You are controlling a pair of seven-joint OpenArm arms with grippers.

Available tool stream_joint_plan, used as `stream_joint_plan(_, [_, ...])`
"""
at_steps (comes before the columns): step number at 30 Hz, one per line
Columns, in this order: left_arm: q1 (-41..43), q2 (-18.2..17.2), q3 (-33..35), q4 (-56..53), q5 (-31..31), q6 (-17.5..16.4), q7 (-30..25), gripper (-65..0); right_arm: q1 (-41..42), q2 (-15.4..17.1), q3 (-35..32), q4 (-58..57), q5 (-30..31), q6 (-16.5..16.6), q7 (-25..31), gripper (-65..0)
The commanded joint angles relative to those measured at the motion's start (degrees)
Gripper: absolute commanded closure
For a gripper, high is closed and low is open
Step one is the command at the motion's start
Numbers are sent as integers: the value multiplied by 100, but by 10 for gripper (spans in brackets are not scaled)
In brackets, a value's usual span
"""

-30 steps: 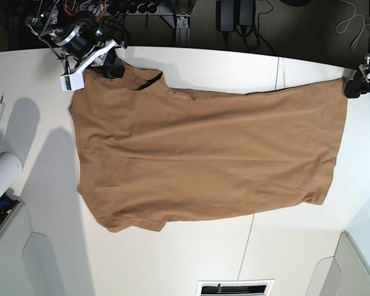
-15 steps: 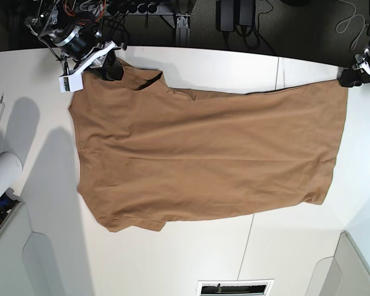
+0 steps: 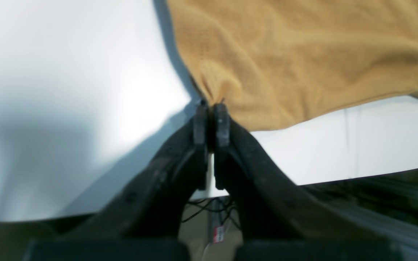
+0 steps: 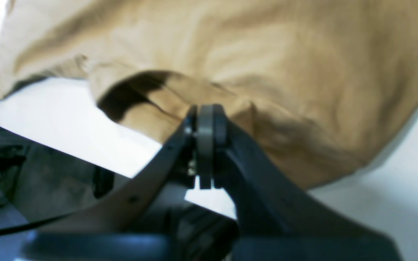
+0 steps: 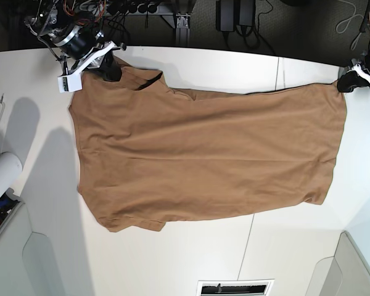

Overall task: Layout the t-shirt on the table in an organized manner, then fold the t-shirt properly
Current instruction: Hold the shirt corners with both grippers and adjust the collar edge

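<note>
The t-shirt (image 5: 203, 154) is spread nearly flat on the table (image 5: 222, 65), lengthwise across it in the base view: neckline end toward the left of that view, hem end toward the right. Light wrinkles are seen across the body; the lower sleeve is folded slightly under near the shirt's bottom-left corner. The dark sleeve opening (image 5: 149, 80) sits on the shirt's far edge, close to the right gripper.

The left gripper (image 3: 210, 119) is seen at the shirt's far hem corner. Jaws are pressed together with a pinch of tan fabric caught between the pads; cloth is puckered right at the tips, in the left wrist view. In the base view the same gripper (image 5: 345, 83) is placed at the shirt's top-right corner, at the table's far edge.

The right gripper (image 4: 205, 119) is closed as well, pads touching, at the shoulder edge just beside the sleeve opening. Fabric is bunched up against the tips and appears clamped, though the exact bite is blurred. In the base view it (image 5: 110, 69) sits on the shirt's top-left corner.

A white cylinder (image 5: 1, 176) is seen well left of the shirt. Light grey moulded panels (image 5: 24, 259) are set at the table's near corners, below the shirt. A dark seam line (image 5: 246, 250) runs from the shirt's near edge toward the table's front.
</note>
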Motion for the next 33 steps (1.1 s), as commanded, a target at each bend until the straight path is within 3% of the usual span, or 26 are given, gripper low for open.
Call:
stream_joint_plan(1, [-11,-160,-114,50,24,29,-22,0,44,105,83,160,188,68,212,0])
stream_joint_plan(8, [-435,-192,-269,48,365,29,2,0,809,210,387,205,140,66,177,0])
stream_joint_plan(13, [-704,-208,-267,48,413,29,153,0,1106,208,376,205,197,105,-588,0])
stream_joint_plan(20, [-723,-208,-267,48,542,29,289,0,640,210,374,205,1147,295,-1169,0])
stream_joint_plan(23, [-726,-223,-267,48,535,29,284,0,393,212,378,216,1176,275,-1189,-201])
stream_joint_plan(25, [-723,-223,-267,48,533,29,286,0,201,223,437,269,1174,280,-1189,-280])
stream_joint_plan(30, [-723,-223,-267,48,470,29,286,0,-177,483,636,498,1128,284,-1045,-287])
stream_joint_plan(33, [-723,-223,-267,48,448,29,286,0,-201,557,656,485,769,286,-855,-287])
